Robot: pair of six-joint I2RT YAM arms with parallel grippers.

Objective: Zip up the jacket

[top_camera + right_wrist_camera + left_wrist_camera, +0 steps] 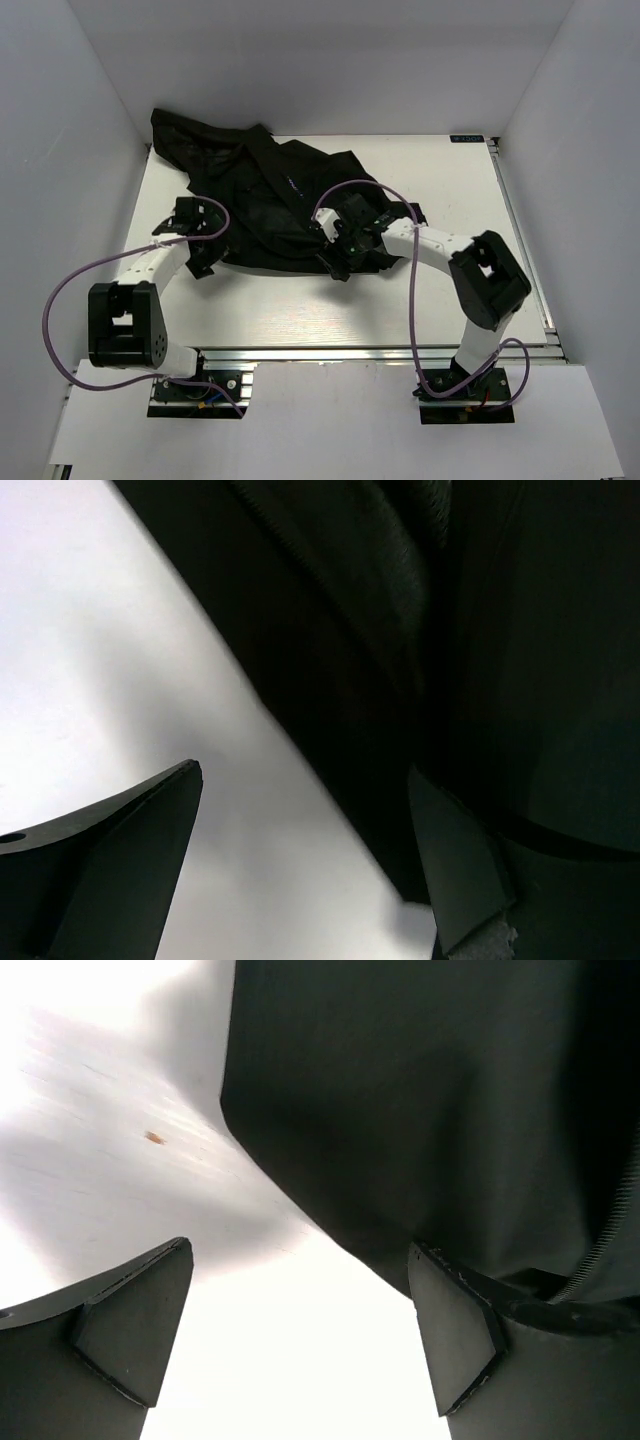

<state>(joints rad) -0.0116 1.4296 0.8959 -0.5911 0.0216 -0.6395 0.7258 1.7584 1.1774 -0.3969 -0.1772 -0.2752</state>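
Nearest the top camera, at the near edge of the table (pixel 330 310), I see the two arm bases, each trailing a purple cable (pixel 60 300).

1. Left side: the left gripper (pixel 195 215) sits low at the left edge of the jacket (pixel 260 200). On its wrist view the left gripper (pixel 300 1250) has its jaws spread wide, with nothing between them. One finger is over bare table (pixel 100 1160). The other is at the jacket (pixel 420 1110), whose edge runs down toward it. Zipper teeth (pixel 610 1230) show at the far right of that view.

2. Centre: the jacket lies crumpled on the far half of the table, bunched toward the back left corner, black and spread unevenly.

3. Right side: the right gripper (pixel 335 240) rests at the jacket's near edge. On its wrist view the right gripper (pixel 305 770) is also spread wide and pinches nothing. One finger is over the table (pixel 100 630) and the other is against dark jacket (pixel 400 630) fabric.
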